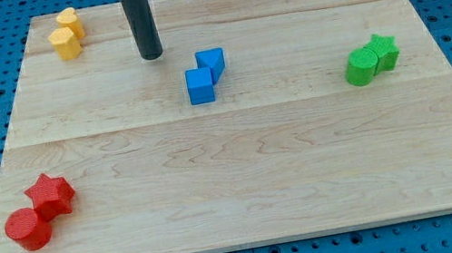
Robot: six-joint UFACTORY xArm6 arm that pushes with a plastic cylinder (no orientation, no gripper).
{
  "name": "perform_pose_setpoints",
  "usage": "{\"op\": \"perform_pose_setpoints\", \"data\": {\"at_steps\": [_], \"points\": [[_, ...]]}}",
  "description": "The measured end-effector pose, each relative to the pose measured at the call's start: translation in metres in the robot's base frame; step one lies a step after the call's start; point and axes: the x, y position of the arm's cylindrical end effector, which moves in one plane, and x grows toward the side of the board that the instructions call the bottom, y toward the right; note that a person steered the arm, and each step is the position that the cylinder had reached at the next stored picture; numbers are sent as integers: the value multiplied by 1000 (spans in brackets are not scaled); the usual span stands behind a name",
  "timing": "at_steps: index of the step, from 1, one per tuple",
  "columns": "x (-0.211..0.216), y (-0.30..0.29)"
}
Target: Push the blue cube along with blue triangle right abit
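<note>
A blue cube (pixel 200 86) lies near the middle of the wooden board, toward the view's top. A second blue block, the blue triangle (pixel 212 62), touches it at its upper right. My tip (pixel 152 56) is at the end of the dark rod, up and to the left of both blue blocks, with a clear gap of board between the tip and the cube.
Two yellow blocks (pixel 65 36) sit at the top left corner. A green cylinder (pixel 361 67) and green star (pixel 384 50) sit at the right. A red star (pixel 50 194) and red cylinder (pixel 29 229) sit at the bottom left. The board's edge (pixel 255 243) runs along the bottom.
</note>
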Motion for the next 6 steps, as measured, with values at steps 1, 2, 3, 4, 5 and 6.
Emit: {"op": "perform_pose_setpoints", "data": {"at_steps": [1, 2, 3, 4, 5, 6], "points": [[41, 0], [74, -1], [80, -1], [84, 4], [84, 10], [77, 50]]}}
